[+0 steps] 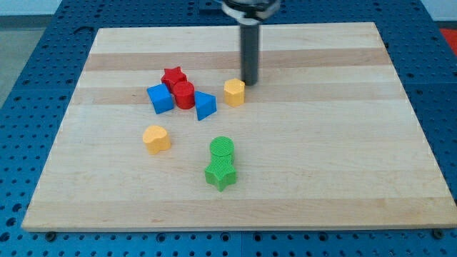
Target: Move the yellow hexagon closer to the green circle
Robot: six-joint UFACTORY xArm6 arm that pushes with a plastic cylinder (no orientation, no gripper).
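Eight blocks sit on our wooden board (343,164), all gathered in its middle-left part. We have no jaws to part or close: our arm ends in a plain dark rod, and my tip (249,83) rests on the board just to the upper right of the yellow hexagon (234,92), very near it, though we cannot tell whether they touch. The green circle (222,148) lies well below the hexagon, toward the view's bottom, touching the green star (221,173) beneath it; bare board lies between hexagon and circle. Left of the hexagon we see a tight cluster: the blue triangle (206,106) just beside it, then the red cylinder (184,95), the red star (173,76) above, and the blue cube (160,98) at the left end. A yellow heart (156,138) stands apart, below the cluster and left of the green pair. The whole right half of the board is open, and every block stands well in from the edges.
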